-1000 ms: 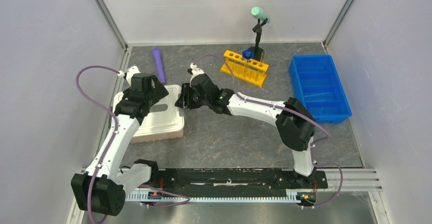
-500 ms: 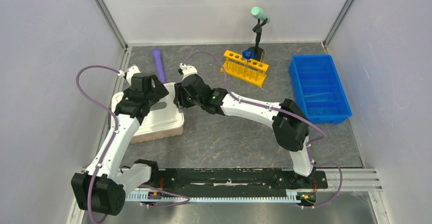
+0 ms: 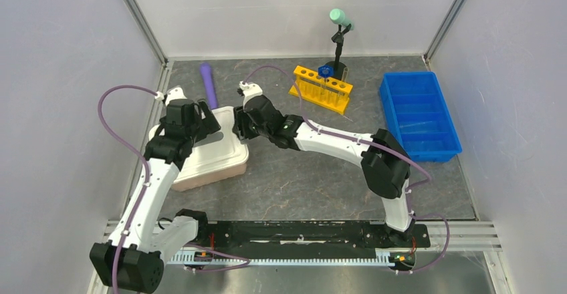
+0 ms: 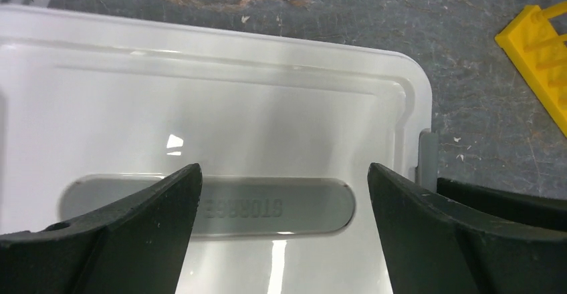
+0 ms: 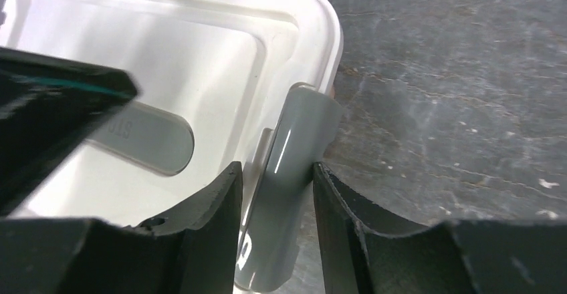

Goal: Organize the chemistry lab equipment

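A white storage box [image 3: 210,155] with a shut lid lies at the left. My left gripper [image 3: 208,125] hovers open over the lid [image 4: 254,107], its fingers on either side of the grey label inset [image 4: 294,206]. My right gripper [image 3: 237,129] is part open around the grey latch [image 5: 294,147] at the box's right end; the latch also shows in the left wrist view [image 4: 426,157]. Thin clear tubes and a blue-capped tube [image 3: 325,71] stand in a yellow rack [image 3: 321,88]. The face mask and the round dish are out of view.
A purple cylinder [image 3: 209,83] lies behind the box. A black stand with a mint-green top [image 3: 339,40] is behind the rack. A blue compartment bin [image 3: 418,115] sits at the right. Grey walls close in the left, back and right.
My right gripper is still at the box's right end, part open around the latch. The box's right end has shifted slightly right. My left arm has drawn back a little to the left.
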You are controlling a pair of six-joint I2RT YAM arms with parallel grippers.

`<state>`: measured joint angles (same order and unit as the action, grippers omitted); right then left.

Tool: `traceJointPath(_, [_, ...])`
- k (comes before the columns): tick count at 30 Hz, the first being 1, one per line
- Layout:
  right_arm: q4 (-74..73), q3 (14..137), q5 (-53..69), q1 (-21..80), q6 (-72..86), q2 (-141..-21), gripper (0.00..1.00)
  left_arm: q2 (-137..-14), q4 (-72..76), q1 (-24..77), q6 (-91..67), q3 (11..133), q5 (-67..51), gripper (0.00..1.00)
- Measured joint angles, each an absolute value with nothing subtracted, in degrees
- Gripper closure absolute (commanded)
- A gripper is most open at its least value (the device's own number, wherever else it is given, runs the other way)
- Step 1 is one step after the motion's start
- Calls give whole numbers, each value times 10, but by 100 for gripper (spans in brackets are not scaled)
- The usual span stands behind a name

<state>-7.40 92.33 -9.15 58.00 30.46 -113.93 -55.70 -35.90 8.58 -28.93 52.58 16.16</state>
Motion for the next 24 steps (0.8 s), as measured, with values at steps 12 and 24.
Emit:
traceJointPath(12, [-64, 822, -96, 510, 251, -1054, 58, -507, -420, 84, -249, 560, 173, 2])
traceJointPath(24, [-22, 757, -84, 472, 245, -1013, 59, -467, -432, -15, -248, 507, 174, 0])
